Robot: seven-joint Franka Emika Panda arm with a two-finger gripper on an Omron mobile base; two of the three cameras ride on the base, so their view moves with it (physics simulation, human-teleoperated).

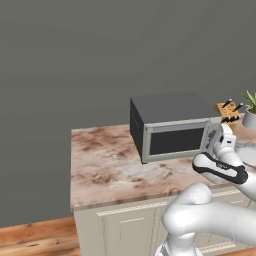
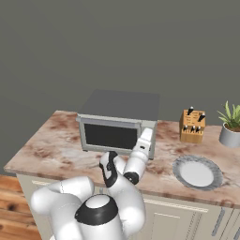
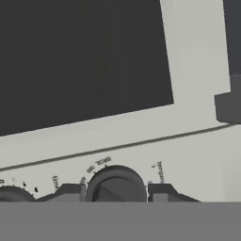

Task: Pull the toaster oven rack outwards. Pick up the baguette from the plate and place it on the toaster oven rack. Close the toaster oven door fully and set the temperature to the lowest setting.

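The toaster oven (image 1: 170,107) (image 2: 122,105) stands on the marble counter with its door (image 1: 177,141) (image 2: 110,136) up and closed, dark glass facing me. My gripper (image 1: 217,138) (image 2: 147,135) (image 3: 115,192) is pressed against the knob column at the oven's right. In the hand view a round dark knob (image 3: 115,181) sits between the two fingertips (image 3: 70,191), which close on its sides. The plate (image 2: 179,164) lies bare to the right of the oven. The rack and the baguette are hidden.
A wooden knife block (image 2: 192,125) (image 1: 227,111) stands behind the plate. A potted plant (image 2: 230,126) (image 1: 250,112) is at the far right. A second knob (image 3: 12,195) shows beside the gripped one. The counter's front edge (image 2: 187,193) runs just below the arm.
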